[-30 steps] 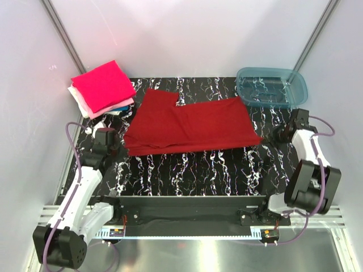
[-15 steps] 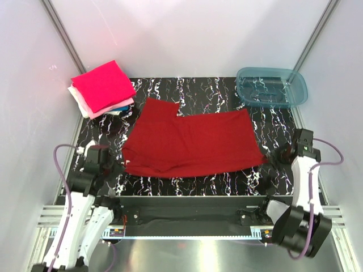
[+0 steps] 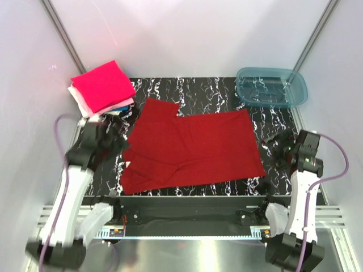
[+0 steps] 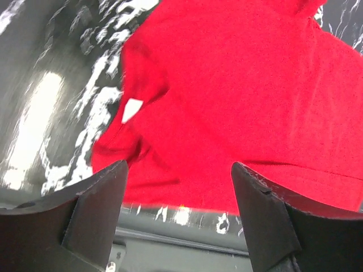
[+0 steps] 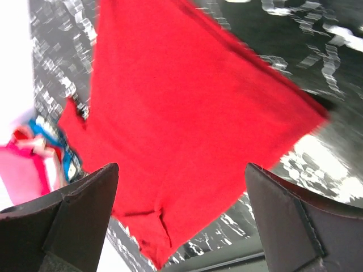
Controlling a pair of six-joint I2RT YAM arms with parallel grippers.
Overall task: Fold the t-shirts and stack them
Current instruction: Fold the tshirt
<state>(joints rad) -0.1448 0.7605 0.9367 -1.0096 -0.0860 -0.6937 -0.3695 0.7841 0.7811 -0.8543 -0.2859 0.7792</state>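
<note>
The dark red t-shirt (image 3: 190,147) lies spread flat on the black marbled table (image 3: 212,88), its near hem close to the front edge. A small fold shows by its near left corner (image 4: 142,153). My left gripper (image 3: 117,141) hovers by the shirt's left edge, open and empty (image 4: 178,192). Over the right edge, my right gripper (image 3: 272,146) is wide open with nothing between its fingers (image 5: 181,198); the red shirt (image 5: 187,113) lies below. A stack of folded t-shirts (image 3: 102,88), magenta on top, sits at the back left.
A teal see-through tub (image 3: 272,86) stands at the back right corner. White walls close in on both sides and behind. The metal rail with the arm bases (image 3: 187,207) runs along the near edge. The stack's pink and blue edges (image 5: 34,158) show in the right wrist view.
Both grippers pulled the red shirt toward the near edge, then opened and let it go. Both now hover off the cloth, and the shirt lies flatter and closer.
</note>
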